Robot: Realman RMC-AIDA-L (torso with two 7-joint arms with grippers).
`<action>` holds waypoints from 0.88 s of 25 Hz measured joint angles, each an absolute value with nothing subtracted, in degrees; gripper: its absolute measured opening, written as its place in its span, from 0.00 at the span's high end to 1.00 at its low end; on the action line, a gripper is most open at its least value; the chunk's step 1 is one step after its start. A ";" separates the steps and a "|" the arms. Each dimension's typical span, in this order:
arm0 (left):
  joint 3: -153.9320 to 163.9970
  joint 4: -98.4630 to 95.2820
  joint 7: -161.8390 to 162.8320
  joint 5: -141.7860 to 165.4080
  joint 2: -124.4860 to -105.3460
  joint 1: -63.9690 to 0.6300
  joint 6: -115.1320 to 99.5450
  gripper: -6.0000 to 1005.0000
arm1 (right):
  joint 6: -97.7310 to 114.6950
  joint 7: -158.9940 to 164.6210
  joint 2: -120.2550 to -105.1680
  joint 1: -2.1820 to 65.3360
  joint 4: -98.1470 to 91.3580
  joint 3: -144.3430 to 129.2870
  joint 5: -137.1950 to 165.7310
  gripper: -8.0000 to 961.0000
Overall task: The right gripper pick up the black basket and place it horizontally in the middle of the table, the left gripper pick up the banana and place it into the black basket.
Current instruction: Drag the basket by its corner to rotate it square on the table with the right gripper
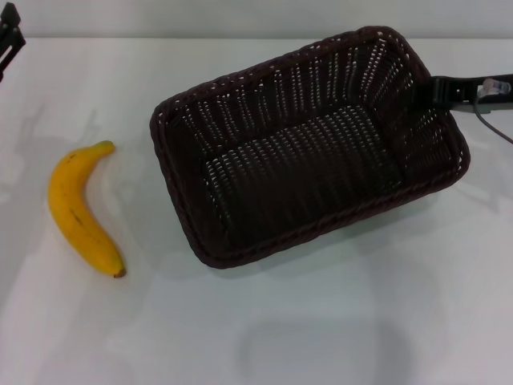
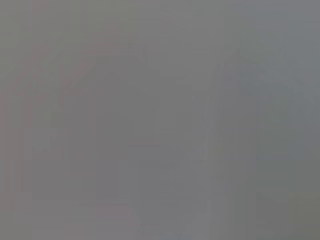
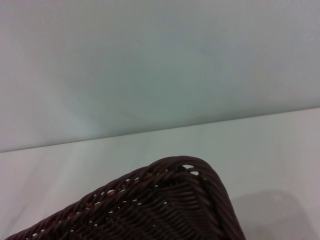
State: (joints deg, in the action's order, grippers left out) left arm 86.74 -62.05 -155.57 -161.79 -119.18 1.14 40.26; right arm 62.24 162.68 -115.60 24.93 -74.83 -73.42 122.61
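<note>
The black basket [image 1: 296, 164] sits in the middle of the white table [image 1: 337, 321], turned at a slant, and it is empty. My right gripper [image 1: 433, 90] reaches in from the right and is shut on the basket's right rim. The right wrist view shows one corner of the basket [image 3: 165, 200] close up. The yellow banana [image 1: 76, 212] lies on the table left of the basket, apart from it. My left gripper [image 1: 8, 40] is parked at the far left corner, well away from the banana. The left wrist view shows only plain grey.
A grey cable [image 1: 493, 120] hangs by the right gripper. The pale back wall [image 3: 160, 65] rises behind the table's far edge.
</note>
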 joint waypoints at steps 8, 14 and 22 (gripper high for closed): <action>86.75 -62.05 -155.57 -161.73 -119.18 1.14 40.23 0.13 | 62.04 162.39 -115.52 24.79 -75.53 -73.35 122.59 0.82; 86.75 -62.04 -155.57 -161.71 -119.18 1.14 40.02 0.13 | 61.26 162.22 -115.39 23.37 -77.08 -73.08 122.58 0.64; 86.74 -62.05 -155.57 -161.62 -119.18 1.08 39.60 0.13 | 60.33 158.89 -115.34 22.26 -79.74 -71.94 122.70 0.57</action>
